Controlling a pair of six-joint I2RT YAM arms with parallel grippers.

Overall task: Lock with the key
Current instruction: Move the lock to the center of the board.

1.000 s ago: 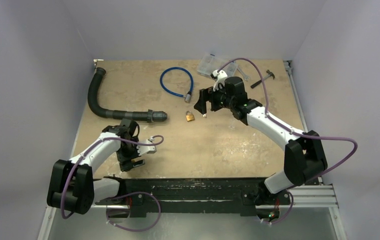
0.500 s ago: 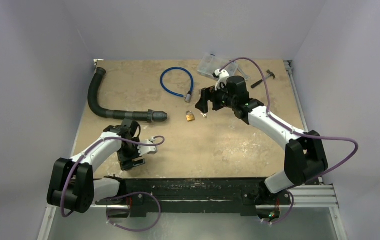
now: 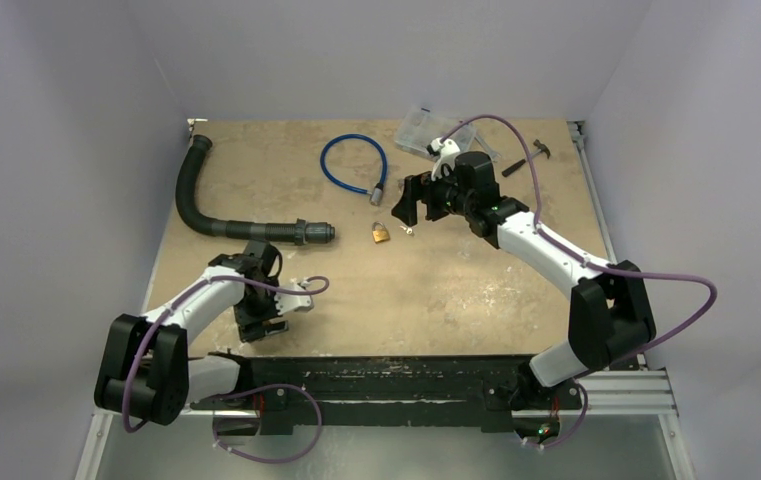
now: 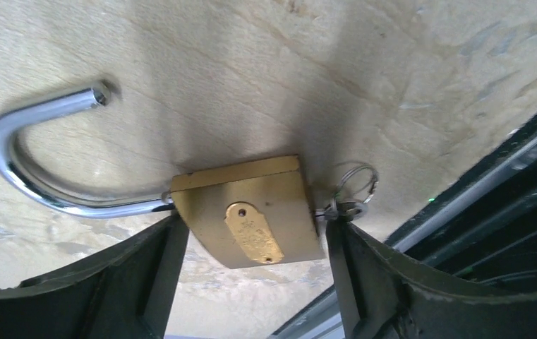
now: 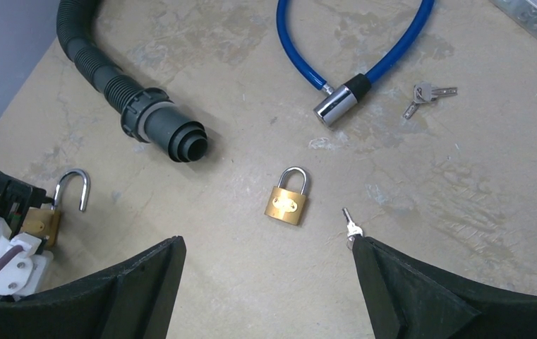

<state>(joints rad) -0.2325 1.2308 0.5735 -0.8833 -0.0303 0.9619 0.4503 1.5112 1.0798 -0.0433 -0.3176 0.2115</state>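
Observation:
A large brass padlock (image 4: 251, 205) lies on the wooden table with its steel shackle (image 4: 25, 176) swung open and a ringed key (image 4: 346, 208) stuck in its base. My left gripper (image 4: 255, 222) straddles it, jaws wide: one fingertip sits by the shackle end and the other against the key head. In the top view this gripper (image 3: 261, 322) points down near the front left. A small shut padlock (image 5: 286, 201) lies mid-table, with a loose key (image 5: 351, 224) just right of it. My right gripper (image 5: 267, 244) hovers open above them, and its right fingertip (image 5: 364, 247) is next to that key.
A black corrugated hose (image 3: 196, 200) curves along the left. At the back lie a blue cable lock (image 3: 353, 165), two more keys (image 5: 427, 94), a clear plastic box (image 3: 421, 130) and a small hammer (image 3: 528, 158). A black rail (image 3: 396, 375) runs along the near edge.
The right gripper has drawn back slightly, leaving the loose key in plain sight beside the small padlock. The left wrist has shifted a little toward the near edge over the large padlock.

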